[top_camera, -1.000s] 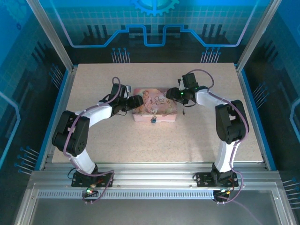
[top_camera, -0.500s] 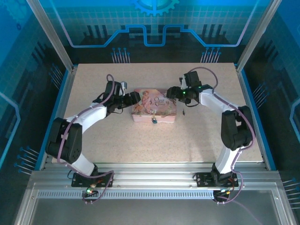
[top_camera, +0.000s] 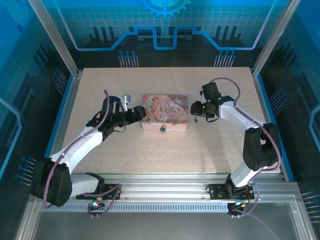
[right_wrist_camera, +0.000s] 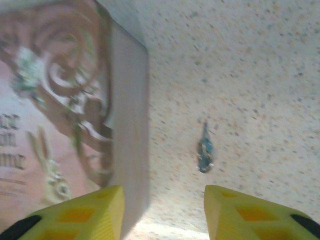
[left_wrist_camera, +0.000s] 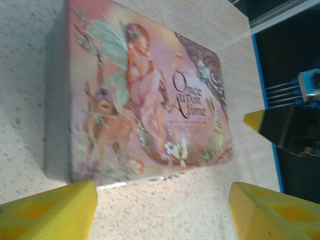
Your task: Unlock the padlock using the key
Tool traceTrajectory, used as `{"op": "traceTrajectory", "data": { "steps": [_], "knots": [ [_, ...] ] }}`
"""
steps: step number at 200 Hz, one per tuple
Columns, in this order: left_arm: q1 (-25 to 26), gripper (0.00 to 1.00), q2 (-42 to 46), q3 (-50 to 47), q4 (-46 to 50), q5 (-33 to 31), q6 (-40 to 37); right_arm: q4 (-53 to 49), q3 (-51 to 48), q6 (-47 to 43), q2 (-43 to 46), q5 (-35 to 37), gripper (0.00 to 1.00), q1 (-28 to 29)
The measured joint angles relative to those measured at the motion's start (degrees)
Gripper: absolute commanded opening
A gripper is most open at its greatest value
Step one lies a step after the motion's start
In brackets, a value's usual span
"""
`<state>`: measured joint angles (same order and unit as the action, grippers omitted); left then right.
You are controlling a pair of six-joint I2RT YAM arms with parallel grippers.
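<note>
The key (right_wrist_camera: 204, 150) lay on the speckled bench (top_camera: 220, 145) just right of the pink tin (top_camera: 165, 111), whose near wall bore the padlock (top_camera: 163, 128), so the right fingers (right_wrist_camera: 75, 212) hovered spread and empty near it, likely to grasp it, the left fingers (left_wrist_camera: 50, 210) likewise spread and empty at the tin's left end, blue panels (top_camera: 100, 20) around.

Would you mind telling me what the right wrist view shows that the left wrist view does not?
The right wrist view adds the key, lying on the table beside the pink tin, apart from it, ahead of the open right gripper. The left wrist view adds most of the tin's lid, with fairy, deer and the words Once Upon a Time, ahead of the open left gripper. Both share the tin, the speckled table and yellow fingertips.
</note>
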<state>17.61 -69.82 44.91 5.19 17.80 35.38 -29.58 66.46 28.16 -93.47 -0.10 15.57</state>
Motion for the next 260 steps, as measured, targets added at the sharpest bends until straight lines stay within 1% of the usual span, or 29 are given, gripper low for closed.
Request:
{"op": "traceTrajectory", "data": {
  "steps": [25, 46, 51, 58, 78, 103, 151, 178, 260],
  "knots": [
    [4.83, 0.7, 2.4, -1.03, 0.59, 0.04, 1.46, -0.92, -0.15, -0.42, -1.75, 1.79, 0.38, 0.24],
    [9.35, 0.7, 3.56, -2.6, 0.5, -0.52, 2.56, -1.22, -0.13, -1.07, -4.74, 3.19, 0.35, 0.87],
    [10.4, 0.7, 3.85, -3.19, 0.44, -0.76, 2.82, -1.36, -0.13, -1.05, -5.42, 3.37, 0.33, 1.03],
    [11.58, 0.7, 4.15, -4.0, 0.37, -1.18, 3.34, -1.6, -0.04, -1.22, -6.4, 3.78, 0.31, 1.31],
    [13.7, 0.7, 4.31, -5.68, 0.15, -1.79, 4.57, -2.36, 0.42, -1.49, -8.98, 4.61, 0.3, 2.03],
    [14.62, 0.7, 4.31, -7.37, -0.98, -2.51, 5.86, -2.99, 1.79, -1.64, -11.15, 5.77, 0.27, 2.49],
    [14.93, 0.7, 4.59, -9.7, -1.79, -3.1, 7.26, -3.82, 5.35, -1.86, -14.03, 7.26, 0.27, 2.54],
    [14.93, 0.7, 5.46, -10.16, -2.05, -3.3, 8.07, -4.24, 7.19, -2.25, -15.93, 7.69, 0.29, 2.54],
    [14.93, 0.7, 6.14, -10.6, -2.21, -3.54, 8.24, -5.4, 8.17, -2.8, -17.77, 8.68, 0.26, 2.54]
  ]
}}
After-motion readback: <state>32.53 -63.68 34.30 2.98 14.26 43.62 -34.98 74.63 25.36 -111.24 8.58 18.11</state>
